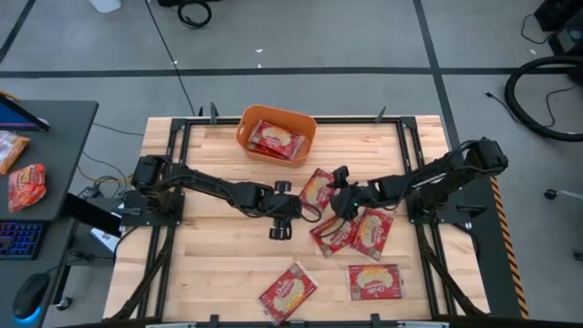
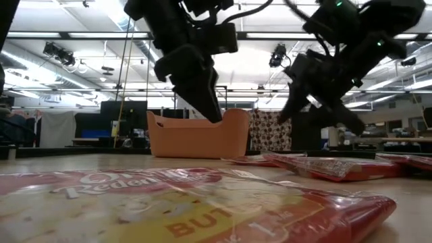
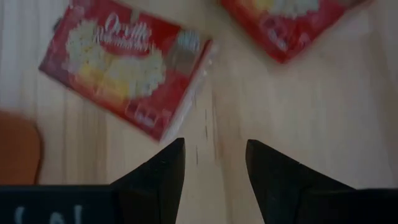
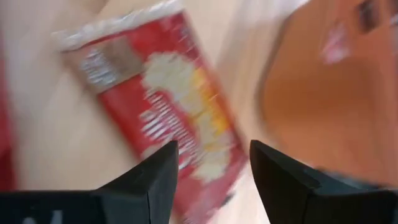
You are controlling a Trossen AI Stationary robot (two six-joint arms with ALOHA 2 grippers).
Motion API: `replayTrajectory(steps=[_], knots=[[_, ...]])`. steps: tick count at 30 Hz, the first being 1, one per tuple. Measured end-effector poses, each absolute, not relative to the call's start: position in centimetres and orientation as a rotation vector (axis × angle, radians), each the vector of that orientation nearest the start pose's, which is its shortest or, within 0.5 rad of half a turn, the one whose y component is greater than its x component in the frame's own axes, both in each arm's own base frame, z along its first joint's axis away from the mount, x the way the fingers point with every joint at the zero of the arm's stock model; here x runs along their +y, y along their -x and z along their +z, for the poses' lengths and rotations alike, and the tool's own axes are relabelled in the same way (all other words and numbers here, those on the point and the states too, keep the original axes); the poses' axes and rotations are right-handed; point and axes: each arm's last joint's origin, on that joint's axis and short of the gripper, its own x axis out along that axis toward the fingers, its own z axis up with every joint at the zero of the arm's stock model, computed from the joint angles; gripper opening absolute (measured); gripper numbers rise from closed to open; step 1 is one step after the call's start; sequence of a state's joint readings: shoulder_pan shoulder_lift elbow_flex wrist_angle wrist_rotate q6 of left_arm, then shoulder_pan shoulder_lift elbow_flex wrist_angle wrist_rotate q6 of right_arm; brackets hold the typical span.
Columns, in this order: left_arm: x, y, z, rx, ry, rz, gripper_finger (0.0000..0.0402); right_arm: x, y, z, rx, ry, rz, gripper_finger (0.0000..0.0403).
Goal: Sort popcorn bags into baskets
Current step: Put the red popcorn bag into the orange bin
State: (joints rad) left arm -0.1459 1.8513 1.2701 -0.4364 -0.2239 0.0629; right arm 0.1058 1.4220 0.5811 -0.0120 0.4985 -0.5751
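Observation:
Several red popcorn bags with cream-yellow labels lie flat on the wooden table: one (image 1: 317, 189) between the two grippers, two overlapping (image 1: 353, 233), one (image 1: 375, 281) and one (image 1: 288, 292) near the near edge. The orange basket (image 1: 278, 132) stands at the far edge with bags (image 1: 276, 139) inside. My left gripper (image 1: 303, 210) hangs open above bare wood, beside the middle bag (image 3: 127, 68). My right gripper (image 1: 340, 189) is open above that same bag (image 4: 168, 118), with the basket (image 4: 329, 93) just beyond. Both hang clear of the table in the low view.
A dark side table on the left carries other snack packets (image 1: 27, 185) and a keyboard. A black metal frame (image 1: 173, 137) borders the tabletop. The nearest bag (image 2: 202, 202) fills the low view's foreground. Bare wood lies on the table's left half.

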Motion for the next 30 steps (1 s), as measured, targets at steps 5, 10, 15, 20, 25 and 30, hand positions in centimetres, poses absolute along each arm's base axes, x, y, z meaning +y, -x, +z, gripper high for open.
replayTrajectory(steps=[5,10,15,20,25,30], knots=[[-4.9,-38.0,19.1,0.991,-0.243,0.040,0.0173,0.2,-24.9,15.1,0.983,0.657,-0.027,0.0191],[-4.9,-36.9,19.8,1.046,-0.233,0.049,0.0173,-0.3,-25.5,13.5,1.028,0.710,0.028,0.0187],[-5.0,-35.5,21.1,1.092,-0.207,0.072,0.0173,-0.1,-26.6,11.4,1.052,0.820,0.013,0.0185],[-5.3,-35.1,21.3,1.110,-0.212,0.065,0.0173,0.0,-26.9,10.9,1.044,0.856,0.045,0.0152],[-5.3,-35.2,21.2,1.110,-0.212,0.065,0.0173,0.0,-26.9,10.7,1.044,0.844,0.074,0.0068],[-5.5,-36.0,21.6,1.021,-0.236,0.040,0.0175,0.0,-27.1,11.0,1.006,0.790,0.039,0.0010]])
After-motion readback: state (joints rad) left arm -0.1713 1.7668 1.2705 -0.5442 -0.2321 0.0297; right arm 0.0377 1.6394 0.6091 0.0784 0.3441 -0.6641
